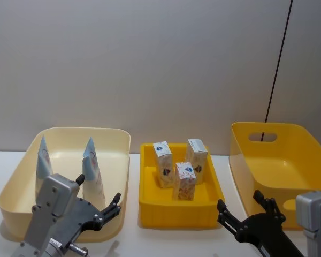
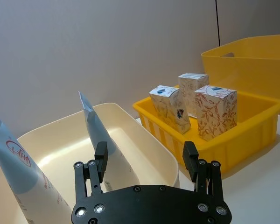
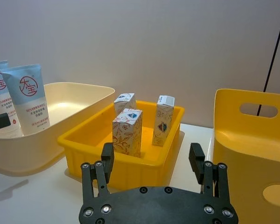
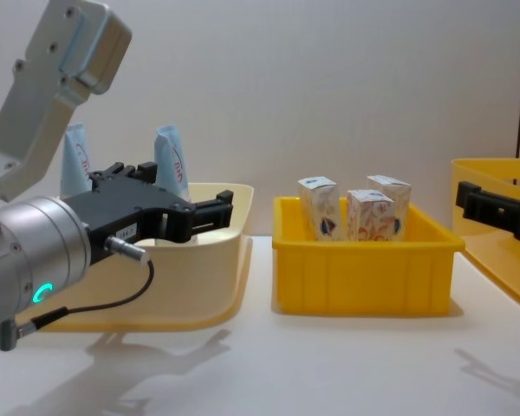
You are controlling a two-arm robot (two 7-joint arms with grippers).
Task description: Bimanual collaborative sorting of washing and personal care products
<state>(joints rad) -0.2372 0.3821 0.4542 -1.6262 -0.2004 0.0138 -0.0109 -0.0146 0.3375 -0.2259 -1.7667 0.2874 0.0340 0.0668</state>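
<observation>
Two pale blue-white tubes stand upright in the cream bin on the left. Three white cartons with orange swirls stand in the small yellow tray at the centre. My left gripper hovers over the cream bin's front right part, open and empty, just in front of the right-hand tube. Open and empty too, my right gripper hangs low before the gap between the tray and the big yellow bin; its wrist view faces the cartons.
The three containers stand in a row on the white table against a grey wall. The big yellow bin with a handle slot holds nothing I can see. Bare table lies in front of the containers.
</observation>
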